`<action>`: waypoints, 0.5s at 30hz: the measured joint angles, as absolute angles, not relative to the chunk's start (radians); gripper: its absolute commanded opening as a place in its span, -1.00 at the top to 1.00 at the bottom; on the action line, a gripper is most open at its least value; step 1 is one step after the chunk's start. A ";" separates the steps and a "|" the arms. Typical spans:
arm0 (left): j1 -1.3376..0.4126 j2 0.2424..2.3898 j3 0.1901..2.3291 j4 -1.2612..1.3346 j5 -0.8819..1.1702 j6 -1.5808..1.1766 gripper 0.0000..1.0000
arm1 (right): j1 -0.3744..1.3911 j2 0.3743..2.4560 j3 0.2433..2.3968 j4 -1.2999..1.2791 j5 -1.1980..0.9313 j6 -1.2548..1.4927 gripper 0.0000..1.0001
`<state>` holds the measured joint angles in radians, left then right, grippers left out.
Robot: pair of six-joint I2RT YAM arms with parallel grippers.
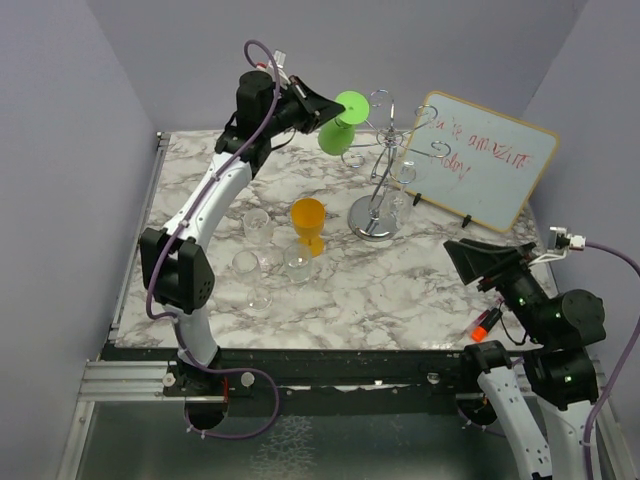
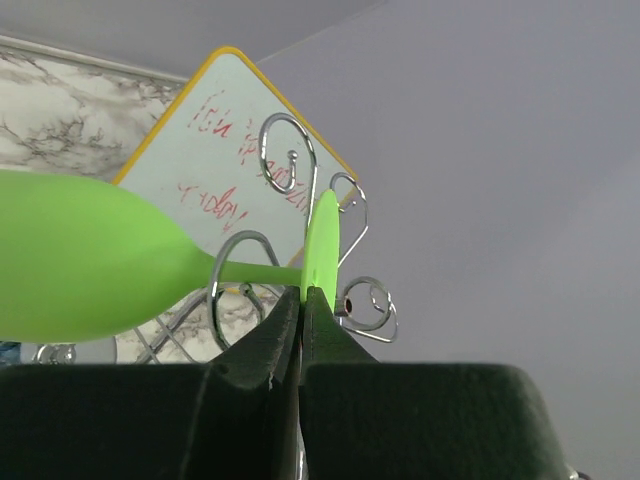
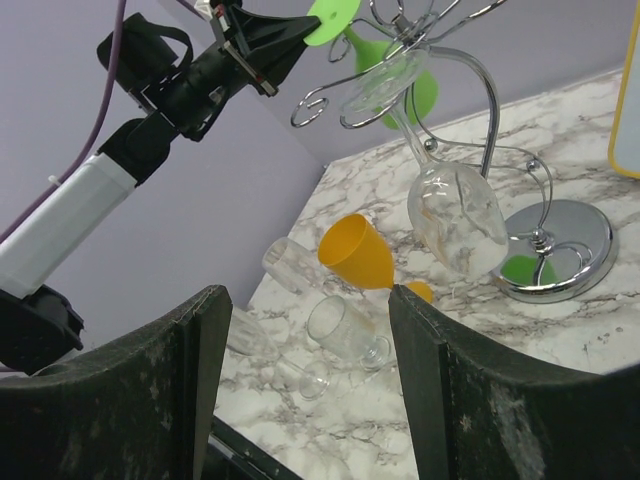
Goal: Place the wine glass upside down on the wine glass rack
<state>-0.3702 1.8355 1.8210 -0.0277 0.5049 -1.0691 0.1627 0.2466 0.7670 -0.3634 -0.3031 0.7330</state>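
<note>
Top external: my left gripper (image 1: 322,110) pinches the wine glass (image 1: 338,133) by its foot at the wine glass rack (image 1: 377,218), seemingly not yet hung; right gripper (image 1: 462,257) gapes, empty.

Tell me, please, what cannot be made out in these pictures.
- Left wrist view: the green wine glass is cut off by the left edge; its rim is unseen.
- Top view: the left gripper and glass overlap the wires of the wine glass rack, so whether the stem sits in an arm is unclear.
- Left wrist view: the glass and rack cover part of the whiteboard writing.
</note>
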 measured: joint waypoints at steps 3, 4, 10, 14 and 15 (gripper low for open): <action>-0.352 1.834 1.815 -0.032 0.499 -1.069 1.00 | 0.163 0.239 0.778 -0.383 -0.296 0.733 -0.38; -0.349 1.830 1.807 -0.030 0.496 -1.069 1.00 | 0.163 0.236 0.784 -0.390 -0.292 0.733 -0.38; -0.328 1.797 1.742 -0.030 0.491 -1.074 1.00 | 0.163 0.219 0.800 -0.402 -0.265 0.732 -0.38; -0.322 1.762 1.660 0.013 0.514 -1.095 1.00 | 0.163 0.217 0.800 -0.407 -0.252 0.733 -0.38; -0.322 1.755 1.644 0.024 0.521 -1.099 1.00 | 0.163 0.216 0.800 -0.407 -0.251 0.733 -0.38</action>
<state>-0.3222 1.7550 1.6440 0.0238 0.5209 -1.0992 0.1627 0.2161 0.7998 -0.4068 -0.2512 0.7326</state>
